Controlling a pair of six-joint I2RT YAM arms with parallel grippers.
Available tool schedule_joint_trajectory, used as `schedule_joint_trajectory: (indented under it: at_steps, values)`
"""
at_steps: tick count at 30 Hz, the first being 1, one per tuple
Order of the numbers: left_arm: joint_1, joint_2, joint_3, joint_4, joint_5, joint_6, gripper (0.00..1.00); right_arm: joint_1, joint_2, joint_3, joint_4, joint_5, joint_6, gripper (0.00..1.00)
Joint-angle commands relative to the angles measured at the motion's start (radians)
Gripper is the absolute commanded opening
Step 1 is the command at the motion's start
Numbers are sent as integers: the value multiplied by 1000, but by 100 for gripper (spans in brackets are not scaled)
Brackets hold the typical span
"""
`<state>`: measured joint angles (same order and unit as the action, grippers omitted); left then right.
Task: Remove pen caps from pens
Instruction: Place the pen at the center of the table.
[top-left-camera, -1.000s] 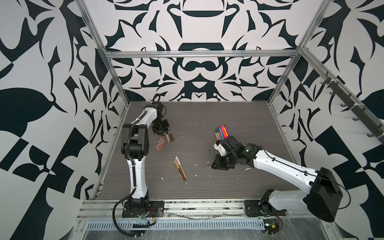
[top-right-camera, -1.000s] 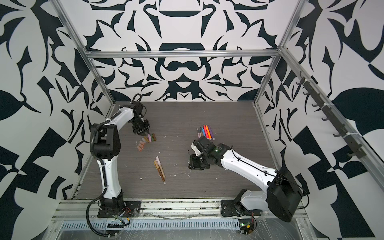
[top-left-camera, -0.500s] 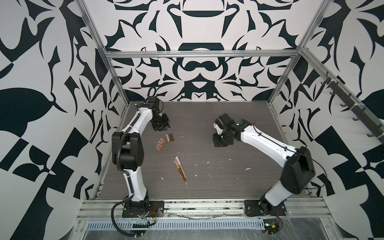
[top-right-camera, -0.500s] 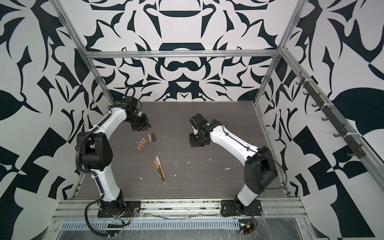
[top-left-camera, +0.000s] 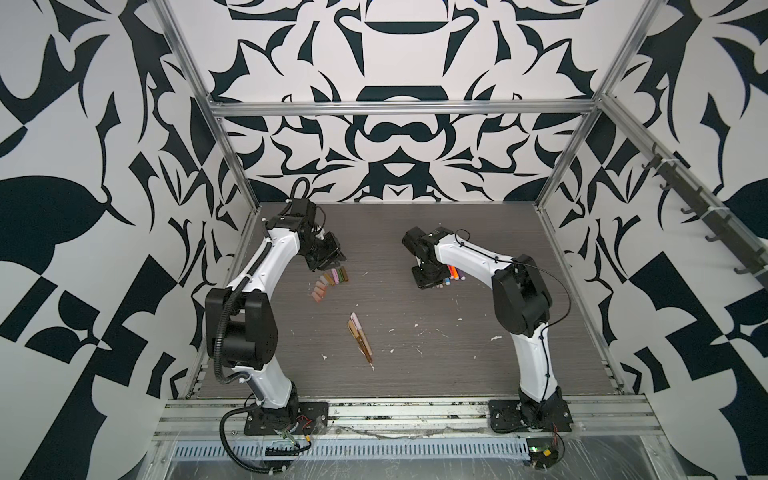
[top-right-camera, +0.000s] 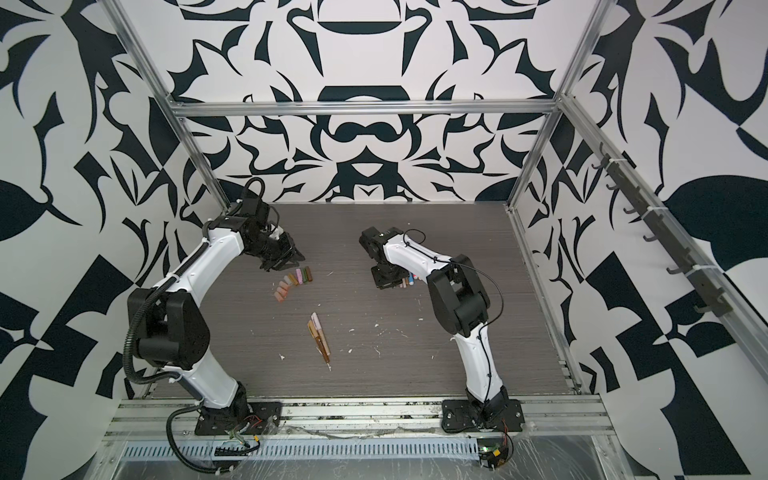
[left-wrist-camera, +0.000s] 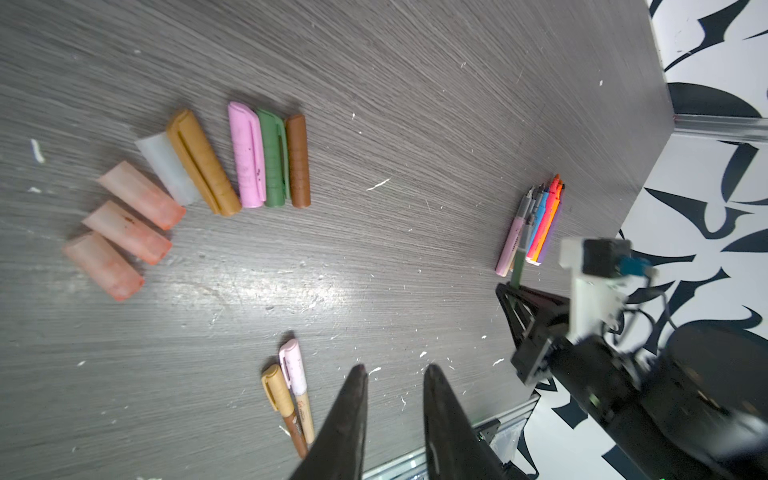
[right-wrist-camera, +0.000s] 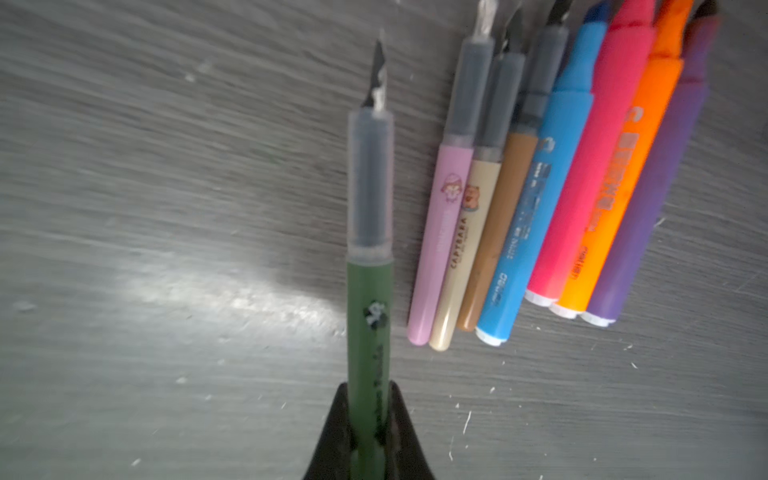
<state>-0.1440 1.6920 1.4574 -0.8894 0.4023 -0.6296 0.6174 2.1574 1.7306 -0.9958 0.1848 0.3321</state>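
My right gripper is shut on the barrel of a green pen whose dark nib is bare. It holds the pen low over the table beside a row of several uncapped pens, which both top views show at mid right. Several loose pen caps in pink, green, brown, tan and salmon lie in an arc at mid left. My left gripper hovers open and empty just behind them. Capped tan and pink pens lie in the middle.
White paint flecks are scattered over the dark wood table. Patterned walls and aluminium frame posts close in the back and sides. The right arm's elbow stands high over the right part of the table.
My right gripper carried the green pen from the front middle back to the row of uncapped pens. The left gripper stayed by the caps while its elbow swung out to the left.
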Motion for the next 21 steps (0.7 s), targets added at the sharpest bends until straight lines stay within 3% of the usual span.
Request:
schedule_joint_trajectory:
  at_steps: [1, 8, 21]
  values:
    - [1, -47, -17, -11, 23, 2, 27, 0, 4, 88, -61, 63, -13, 8]
    - [1, -54, -22, -27, 41, 24, 27, 0, 88, 216, -126, 78, -17, 14]
    - [4, -55, -11, -57, 57, 55, 27, 1, 111, 235, -145, 72, 10, 30]
